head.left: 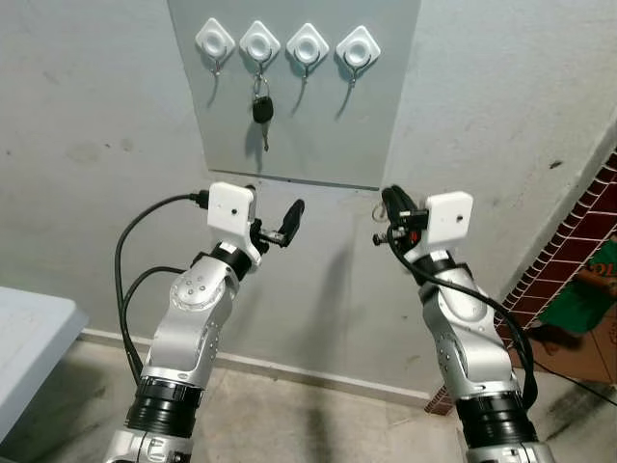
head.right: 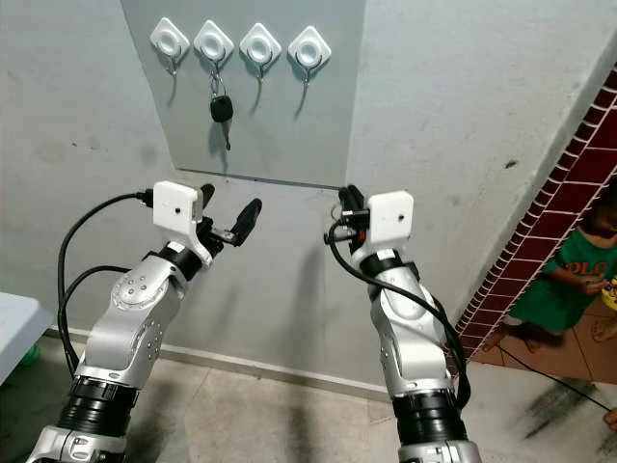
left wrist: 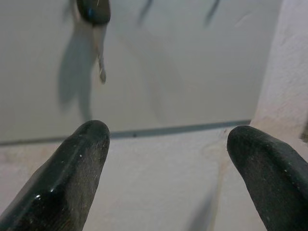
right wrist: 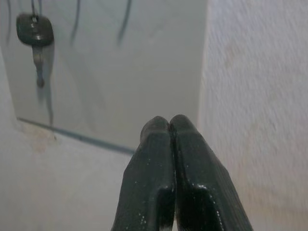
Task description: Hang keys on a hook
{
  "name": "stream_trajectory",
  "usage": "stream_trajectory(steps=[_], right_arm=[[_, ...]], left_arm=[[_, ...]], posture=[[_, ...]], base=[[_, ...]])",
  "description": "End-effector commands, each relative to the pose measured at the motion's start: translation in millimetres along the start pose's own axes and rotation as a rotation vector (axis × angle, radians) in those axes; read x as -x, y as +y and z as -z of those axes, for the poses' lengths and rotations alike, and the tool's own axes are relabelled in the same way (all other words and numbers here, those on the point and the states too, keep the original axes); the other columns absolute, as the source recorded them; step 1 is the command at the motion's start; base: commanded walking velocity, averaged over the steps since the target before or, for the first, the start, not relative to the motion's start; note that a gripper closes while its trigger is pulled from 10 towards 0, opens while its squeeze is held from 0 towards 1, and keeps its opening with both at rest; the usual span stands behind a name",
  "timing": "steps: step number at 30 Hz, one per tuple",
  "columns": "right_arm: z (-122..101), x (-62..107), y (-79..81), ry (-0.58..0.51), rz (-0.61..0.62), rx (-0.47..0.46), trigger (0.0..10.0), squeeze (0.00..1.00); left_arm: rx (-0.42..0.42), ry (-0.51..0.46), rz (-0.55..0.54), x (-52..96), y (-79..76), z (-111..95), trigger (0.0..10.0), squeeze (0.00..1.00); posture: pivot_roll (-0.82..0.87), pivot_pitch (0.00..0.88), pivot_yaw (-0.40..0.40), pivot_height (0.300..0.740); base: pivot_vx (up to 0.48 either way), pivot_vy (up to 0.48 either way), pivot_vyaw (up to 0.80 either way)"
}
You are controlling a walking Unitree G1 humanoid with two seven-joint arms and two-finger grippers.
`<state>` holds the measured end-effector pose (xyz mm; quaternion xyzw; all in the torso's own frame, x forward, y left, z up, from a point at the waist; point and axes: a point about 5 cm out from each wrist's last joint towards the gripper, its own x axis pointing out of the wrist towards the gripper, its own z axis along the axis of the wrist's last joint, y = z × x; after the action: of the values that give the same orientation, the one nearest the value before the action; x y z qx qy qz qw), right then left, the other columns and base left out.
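Note:
A black-headed key [head.left: 261, 108] hangs from the second white hook from the left [head.left: 259, 43] on a grey wall panel [head.left: 318, 135]. The same key [right wrist: 34, 30] shows in the right wrist view, and its lower part [left wrist: 96, 12] in the left wrist view. My left gripper [head.left: 273, 218] is raised below the panel's lower edge, open, with nothing between its fingers [left wrist: 72, 168]. My right gripper [head.left: 391, 204] is raised to the right at about the same height, shut on a key, whose metal ring sticks out from between its fingers. Both stand well below the hooks.
Three other white hooks [head.left: 214, 40] [head.left: 308, 44] [head.left: 358, 47] on the panel are bare. A white table edge [head.left: 29, 328] is at lower left. A brick wall [head.left: 569, 251] runs at the right, with a person in green [head.right: 569, 280] on the floor beyond it.

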<state>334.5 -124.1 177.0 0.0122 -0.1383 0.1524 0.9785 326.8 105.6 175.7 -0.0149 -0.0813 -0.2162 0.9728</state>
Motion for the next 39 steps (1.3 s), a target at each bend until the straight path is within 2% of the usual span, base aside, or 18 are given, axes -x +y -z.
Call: stream_trajectory(steps=[1, 9, 20, 29, 34, 35, 39], right_arm=[[-8.3, -7.5, -2.6, -0.034, -0.011, -0.005, 10.0, 0.0], [-24.5, -28.4, -1.5, -0.086, -0.055, 0.012, 10.0, 0.0], [-34.0, -42.5, 9.2, -0.13, -0.129, -0.01, 10.0, 0.0], [-42.7, -48.9, 23.8, -0.18, -0.198, -0.067, 10.0, 0.0], [-46.9, -52.4, 26.0, -0.198, -0.201, -0.089, 10.0, 0.0], [-52.2, -57.1, 27.1, -0.216, -0.199, -0.119, 10.0, 0.0], [-58.7, -62.6, 27.7, -0.235, -0.199, -0.145, 10.0, 0.0]], left_arm=[[-0.024, -0.019, 0.041, -0.4, -3.9, -7.8, 10.0, 0.0], [-0.035, -0.053, 0.061, -1.2, -7.7, -17.9, 10.0, 0.0], [-0.041, -0.086, 0.072, -5.8, -10.8, -30.0, 10.0, 0.0], [-0.041, -0.093, 0.083, -7.9, -13.9, -33.4, 10.0, 0.0], [-0.046, -0.096, 0.091, -8.3, -15.3, -34.6, 10.0, 0.0], [-0.044, -0.096, 0.094, -8.6, -16.2, -34.8, 10.0, 0.0], [-0.042, -0.097, 0.097, -8.3, -17.2, -35.2, 10.0, 0.0]], posture=[[0.0, 0.007, -0.006, 0.732], [0.0, 0.007, -0.019, 0.732], [0.01, 0.002, -0.023, 0.732], [0.01, 0.0, -0.017, 0.732], [0.01, 0.0, -0.016, 0.732], [0.01, 0.0, -0.017, 0.732], [0.01, 0.003, -0.019, 0.732]], base=[[0.0, 0.0, 0.0], [0.0, 0.0, 0.0], [0.0, 0.0, 0.0], [0.0, 0.0, 0.0], [0.0, 0.0, 0.0], [0.0, 0.0, 0.0], [0.0, 0.0, 0.0]])
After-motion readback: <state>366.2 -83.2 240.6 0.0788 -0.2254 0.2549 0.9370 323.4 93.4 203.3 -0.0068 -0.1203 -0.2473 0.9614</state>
